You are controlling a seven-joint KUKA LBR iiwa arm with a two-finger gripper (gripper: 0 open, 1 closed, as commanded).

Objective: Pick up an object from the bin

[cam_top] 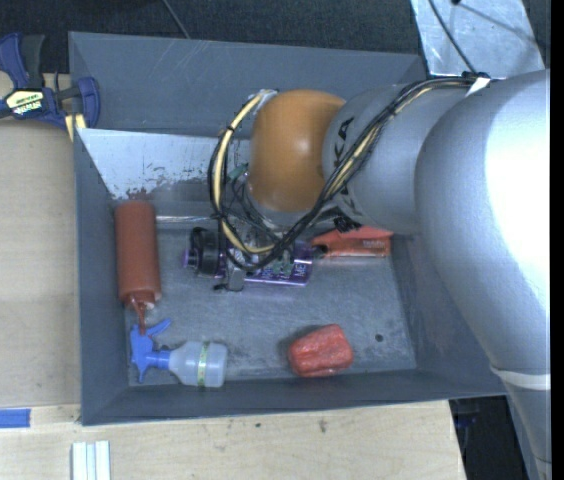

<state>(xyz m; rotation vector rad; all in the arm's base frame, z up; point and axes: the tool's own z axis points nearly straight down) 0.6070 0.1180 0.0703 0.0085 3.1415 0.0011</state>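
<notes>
Silver arm [442, 178] w/ orange wrist cover [287, 153] fills grey metal bin's [262, 68] right. Gripper [217, 263] low mid-bin; apart or together, can't tell. Brown-red plastic cylinder [135, 253] lies just left of it, red lumpy block [319, 351] nr front wall.

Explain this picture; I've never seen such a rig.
One camera looks down from above into a grey metal bin. The big silver shape entering from the right is a robot arm; the orange dome and cables belong to it. Its gripper hangs low near the bin's middle, with nothing seen in its grasp. On the floor lie a brown-red cylinder at left, a clear bottle with blue nozzle and a red lump toward the picture's bottom, and an orange thing half under the arm.
</notes>
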